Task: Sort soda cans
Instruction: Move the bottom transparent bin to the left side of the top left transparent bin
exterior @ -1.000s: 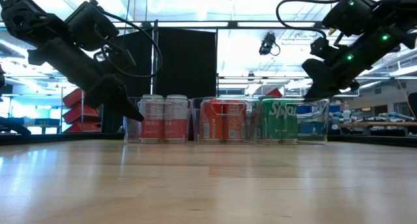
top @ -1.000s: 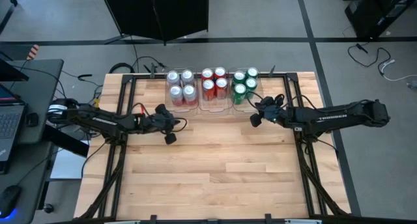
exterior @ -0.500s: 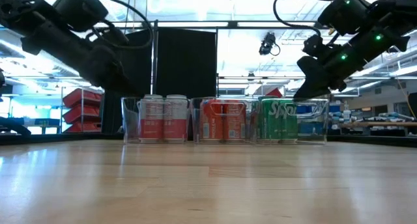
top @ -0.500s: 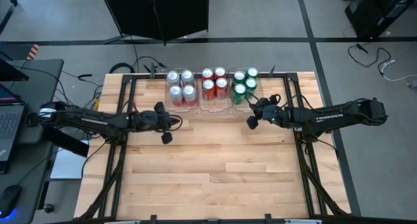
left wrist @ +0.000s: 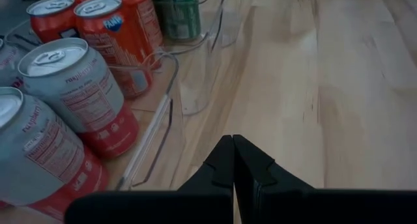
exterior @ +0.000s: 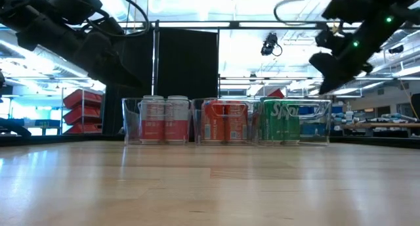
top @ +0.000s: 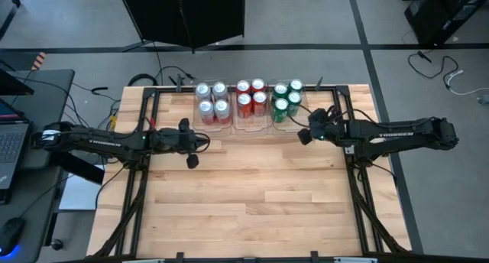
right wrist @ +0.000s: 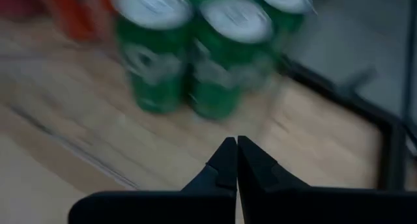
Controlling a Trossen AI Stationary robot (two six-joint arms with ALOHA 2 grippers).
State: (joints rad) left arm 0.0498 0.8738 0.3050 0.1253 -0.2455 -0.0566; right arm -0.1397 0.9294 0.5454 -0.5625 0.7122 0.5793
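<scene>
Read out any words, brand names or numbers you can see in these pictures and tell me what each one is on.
"TROSSEN", small but legible, on the right arm.
"Spr", the start of a brand name, the rest hidden, on the green cans.
Small print on the silver cans: too small to read.
Blue logo on a red can: "Fanta".
Red cans in the low view: no readable text.

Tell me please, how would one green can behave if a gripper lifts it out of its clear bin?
A green can is a smooth round cylinder, so it could slip in a loose pinch and would probably roll if laid down. Standing upright, packed against its neighbours in the clear bin, it seems unlikely to tip. Whether it is full or heavy cannot be told.
</scene>
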